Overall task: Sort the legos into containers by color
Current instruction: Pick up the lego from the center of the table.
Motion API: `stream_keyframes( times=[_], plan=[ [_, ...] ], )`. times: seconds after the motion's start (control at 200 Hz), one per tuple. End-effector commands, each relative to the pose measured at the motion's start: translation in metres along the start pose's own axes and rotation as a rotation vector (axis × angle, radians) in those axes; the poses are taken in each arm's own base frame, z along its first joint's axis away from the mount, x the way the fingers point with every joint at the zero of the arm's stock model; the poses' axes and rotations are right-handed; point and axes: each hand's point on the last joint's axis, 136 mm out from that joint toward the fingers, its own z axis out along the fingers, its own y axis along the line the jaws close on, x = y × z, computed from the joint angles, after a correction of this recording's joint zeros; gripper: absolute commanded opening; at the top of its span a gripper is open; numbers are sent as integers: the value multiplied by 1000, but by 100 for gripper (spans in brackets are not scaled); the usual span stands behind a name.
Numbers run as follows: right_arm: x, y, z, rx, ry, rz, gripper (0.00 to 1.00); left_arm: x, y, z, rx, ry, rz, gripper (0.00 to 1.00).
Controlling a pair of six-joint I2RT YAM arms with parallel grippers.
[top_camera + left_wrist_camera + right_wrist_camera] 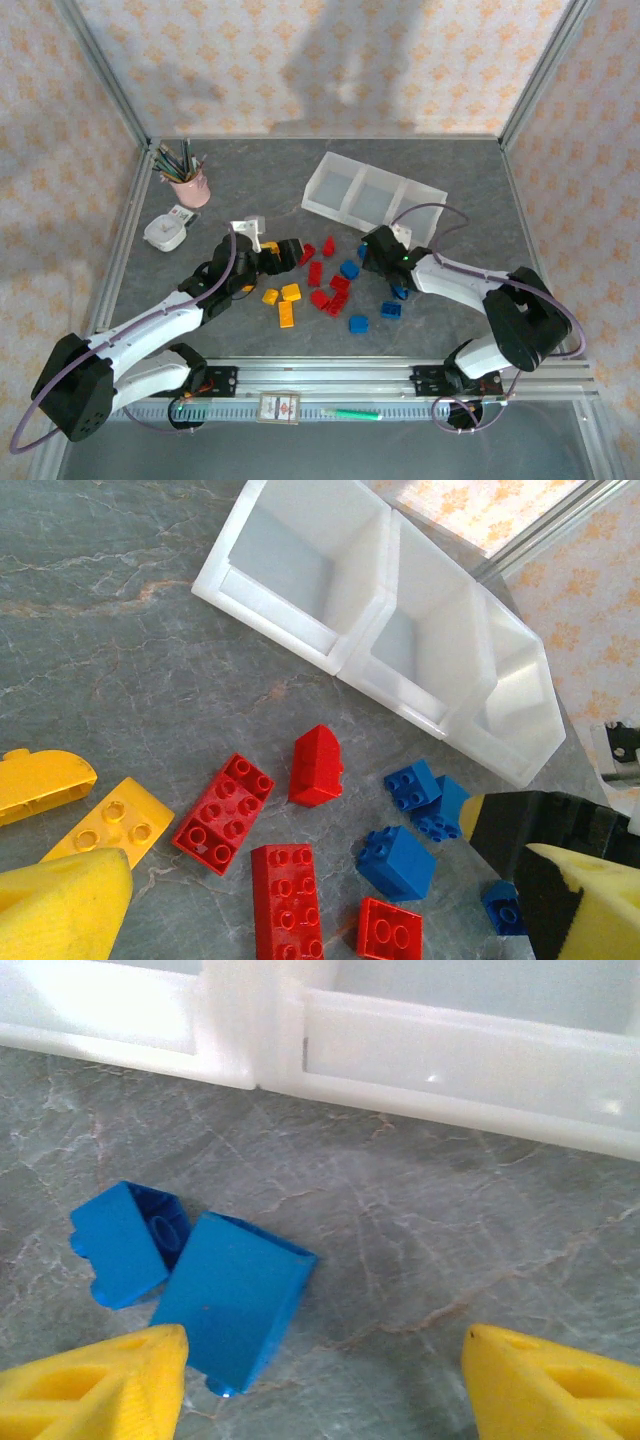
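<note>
While all three containers look empty from above, the legos lie scattered on the table, so sorting seems barely begun. At the left wrist, the left gripper gapes over red bricks. At the right wrist, the right gripper is spread wide and empty beside two blue bricks.

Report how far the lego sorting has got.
Nothing is sorted: the three compartments of the tray look empty. In hand: the open right gripper hovers by two blue bricks; the left gripper, open, hangs over red bricks. All bricks remain on the table.
</note>
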Motion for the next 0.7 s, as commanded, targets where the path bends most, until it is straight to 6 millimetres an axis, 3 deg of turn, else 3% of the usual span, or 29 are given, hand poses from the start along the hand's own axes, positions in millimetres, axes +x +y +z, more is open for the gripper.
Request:
stream_keyframes(
  times=[0.0,0.28,0.696],
  plan=[
    [2,-8,-5,12,10,-36,72,-11,-8,-3,0,-22,-9,99],
    [9,25,7,-107,78,-54,74,-13,-8,-4,-7,-27,-8,99],
    [-7,18,29,-14,62,-75,76,-15,-6,-6,-26,-31,-2,99]
  ],
)
